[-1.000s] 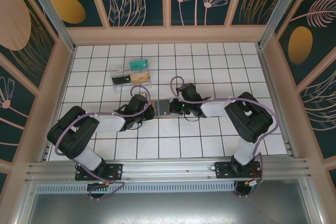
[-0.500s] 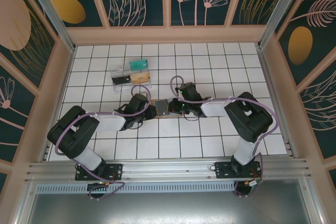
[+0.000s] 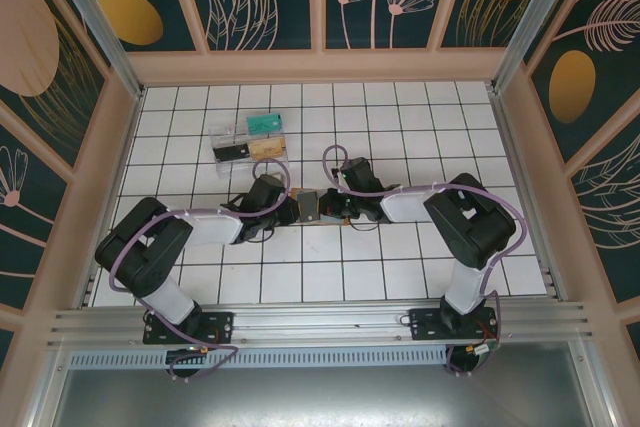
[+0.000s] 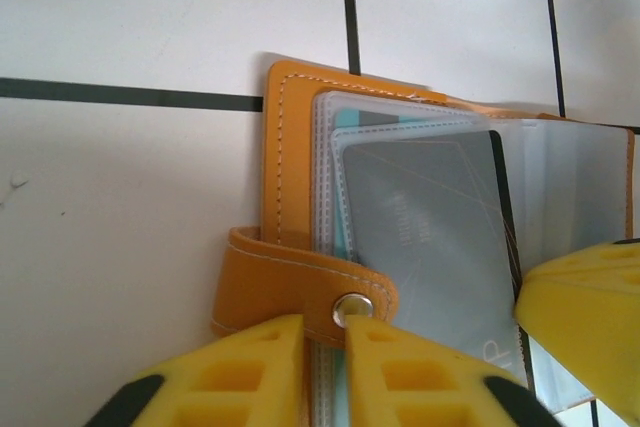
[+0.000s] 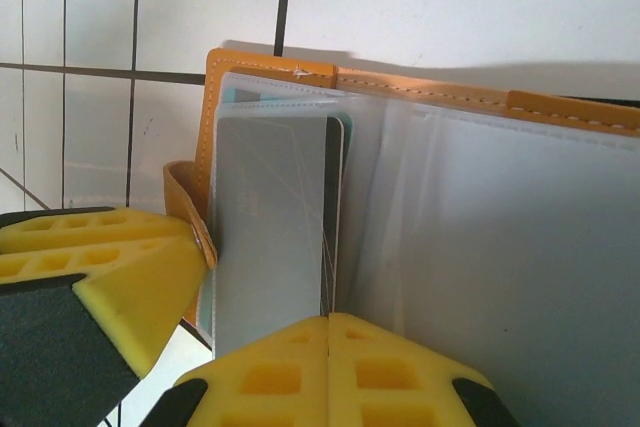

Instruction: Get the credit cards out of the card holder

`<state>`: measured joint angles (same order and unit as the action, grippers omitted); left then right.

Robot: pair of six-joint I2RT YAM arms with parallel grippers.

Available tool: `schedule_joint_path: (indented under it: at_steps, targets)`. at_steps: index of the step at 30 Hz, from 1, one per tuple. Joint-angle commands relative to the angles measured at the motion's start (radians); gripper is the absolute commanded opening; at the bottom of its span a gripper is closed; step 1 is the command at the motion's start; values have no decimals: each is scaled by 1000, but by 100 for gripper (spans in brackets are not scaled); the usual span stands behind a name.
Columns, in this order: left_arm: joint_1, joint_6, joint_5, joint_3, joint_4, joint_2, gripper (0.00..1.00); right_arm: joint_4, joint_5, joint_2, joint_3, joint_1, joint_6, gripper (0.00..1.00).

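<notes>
The card holder [image 3: 308,205] lies open near the middle of the table [image 3: 400,277], its orange cover [image 4: 290,167] flat on the white tiles and its clear sleeves fanned up between the two arms. In the left wrist view, a grey card [image 4: 430,237] sits in the front sleeve [image 4: 520,147], with a teal edge [image 4: 339,237] showing behind it. An orange strap [image 4: 290,287] with a metal snap [image 4: 352,309] folds round the cover's near edge. The left gripper [image 4: 325,332] is closing over that edge, its yellow fingers [image 4: 255,367] nearly together, with the strap and sleeve ends seen through the narrow gap, not yet pinched. A finger of the right gripper [image 4: 585,312] enters at the lower right, touching the card's sleeve. In the right wrist view, the cover's orange rim [image 5: 270,62] frames the same grey card [image 5: 270,227]. The right gripper [image 5: 328,332] has its fingers pressed together on the lower edge of that sleeve. Whether the fingers also bite the card itself cannot be told. The left fingers [image 5: 120,277] are at the strap side just beside it. From above, the left gripper [image 3: 288,210] and right gripper [image 3: 330,207] meet at the holder from opposite sides. A clear tray [image 3: 250,139] of teal, black and tan pieces sits apart from the holder, toward the far-left corner.
</notes>
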<state>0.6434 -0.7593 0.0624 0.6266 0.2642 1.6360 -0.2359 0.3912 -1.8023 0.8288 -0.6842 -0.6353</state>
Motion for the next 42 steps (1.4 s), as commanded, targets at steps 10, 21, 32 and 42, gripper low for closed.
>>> schedule_joint_path:
  at_steps: [10,21,32,42]
  targets:
    - [-2,5,-38,13,-102,67,0,-58,63,-5,-28,35,-29,0]
    - [-1,6,-36,15,-103,67,0,-40,49,26,-56,62,-23,0]
    - [-2,6,-25,16,-97,68,0,-63,76,40,-67,71,-18,17]
    - [-2,8,-16,18,-92,71,0,-66,98,-15,-20,64,-15,25]
